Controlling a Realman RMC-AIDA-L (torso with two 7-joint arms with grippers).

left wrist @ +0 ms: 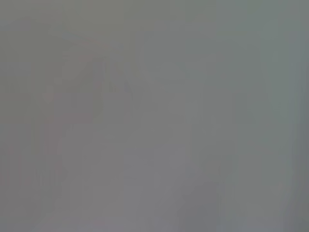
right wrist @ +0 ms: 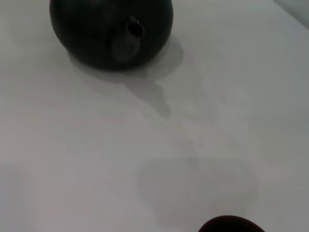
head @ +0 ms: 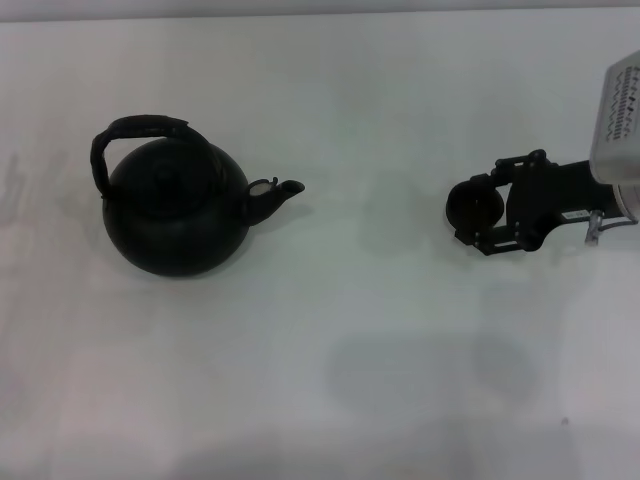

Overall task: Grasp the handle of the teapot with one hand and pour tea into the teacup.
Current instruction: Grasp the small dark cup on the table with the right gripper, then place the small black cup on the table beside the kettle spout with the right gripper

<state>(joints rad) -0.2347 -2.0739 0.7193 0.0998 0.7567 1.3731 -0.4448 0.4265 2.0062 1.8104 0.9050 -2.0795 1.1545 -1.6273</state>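
On the white worktop (head: 330,330) the teapot (head: 180,215) sits left, handle (head: 140,130) untouched. Well apart to its right, the right tool (head: 478,212) is clamped on the teacup (head: 472,203) (held low, judging by its shadow). Set it down gently within the spout's reach.

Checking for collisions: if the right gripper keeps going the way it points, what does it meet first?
The right gripper points toward the teapot, with the teacup already at its fingertips. Beyond is bare table, then probably the spout.
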